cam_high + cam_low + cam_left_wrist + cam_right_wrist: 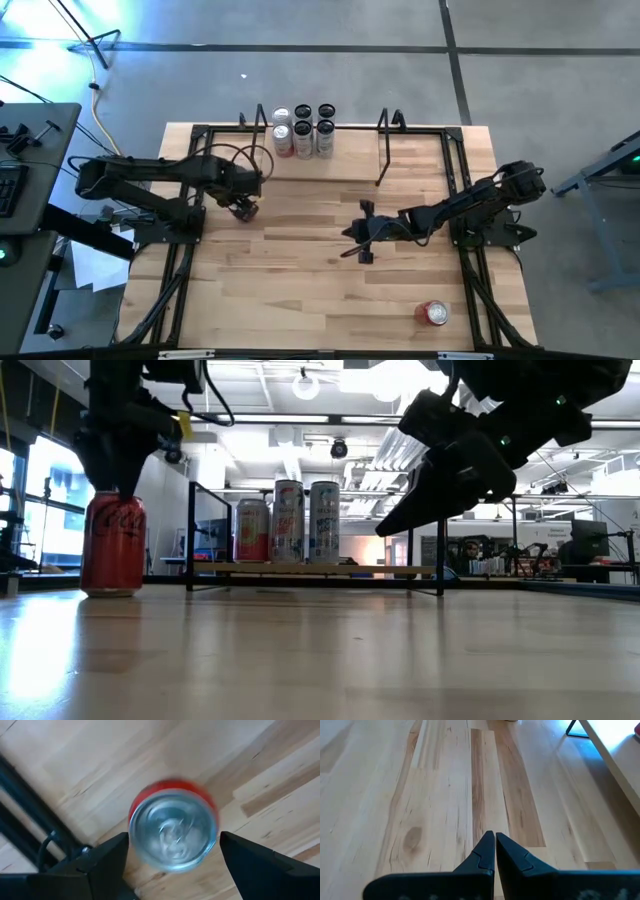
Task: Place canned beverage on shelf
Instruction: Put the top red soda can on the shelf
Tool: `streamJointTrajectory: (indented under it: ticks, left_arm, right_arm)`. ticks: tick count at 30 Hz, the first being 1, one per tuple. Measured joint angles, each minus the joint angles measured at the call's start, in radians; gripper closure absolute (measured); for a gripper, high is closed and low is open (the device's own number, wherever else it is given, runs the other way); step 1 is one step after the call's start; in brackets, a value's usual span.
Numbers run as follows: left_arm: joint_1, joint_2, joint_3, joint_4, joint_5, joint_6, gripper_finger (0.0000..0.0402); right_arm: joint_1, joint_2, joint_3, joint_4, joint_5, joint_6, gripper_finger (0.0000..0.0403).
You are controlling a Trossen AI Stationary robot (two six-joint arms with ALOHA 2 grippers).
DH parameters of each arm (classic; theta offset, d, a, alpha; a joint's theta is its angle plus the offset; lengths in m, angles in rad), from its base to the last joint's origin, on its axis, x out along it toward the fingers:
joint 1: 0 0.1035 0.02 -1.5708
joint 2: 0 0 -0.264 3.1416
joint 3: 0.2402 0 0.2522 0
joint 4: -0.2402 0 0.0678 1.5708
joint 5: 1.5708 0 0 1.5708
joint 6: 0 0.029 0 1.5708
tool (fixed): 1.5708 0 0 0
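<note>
High view: pale planked bench (300,260) on grey floor. Left hand (243,208) near the left edge, fingers spread wide either side of an upright red can (172,830), not gripping it. Right hand (362,243) mid-bench, fingers pressed together, holding nothing. Shelf (330,165) along the far edge, six cans (303,130) grouped at its left end. Another red can (436,313) standing near the front right corner. Low view: ceiling lights, desks beyond.

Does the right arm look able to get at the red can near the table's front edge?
Probably yes: bare tabletop lies between the right gripper and the red can; its shut jaws must open.
</note>
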Motion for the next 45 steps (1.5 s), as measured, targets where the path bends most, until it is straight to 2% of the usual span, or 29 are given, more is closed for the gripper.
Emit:
streamJointTrajectory:
  ticks: [10,15,22,34,45]
  left_arm:
    - [0.06,0.0,0.0,0.029,-0.019,0.024,0.0096]
    - [0.071,0.0,0.0,0.028,0.033,0.013,0.0096]
    - [0.07,0.002,0.0,0.023,0.053,0.005,0.0097]
    - [0.042,0.042,0.006,0.062,0.059,0.081,0.0159]
    - [0.01,0.047,0.002,0.23,0.053,0.194,0.0164]
  right_arm:
    - [0.0,0.0,0.0,0.002,0.0,0.0,0.0403]
    - [0.0,0.0,0.0,0.002,0.0,0.0,0.0403]
    - [0.0,0.0,0.0,0.002,-0.001,0.0,0.0403]
    - [0.0,0.0,0.001,0.002,-0.002,0.0,0.0403]
    - [0.0,-0.001,0.001,0.001,-0.002,0.0,0.0403]
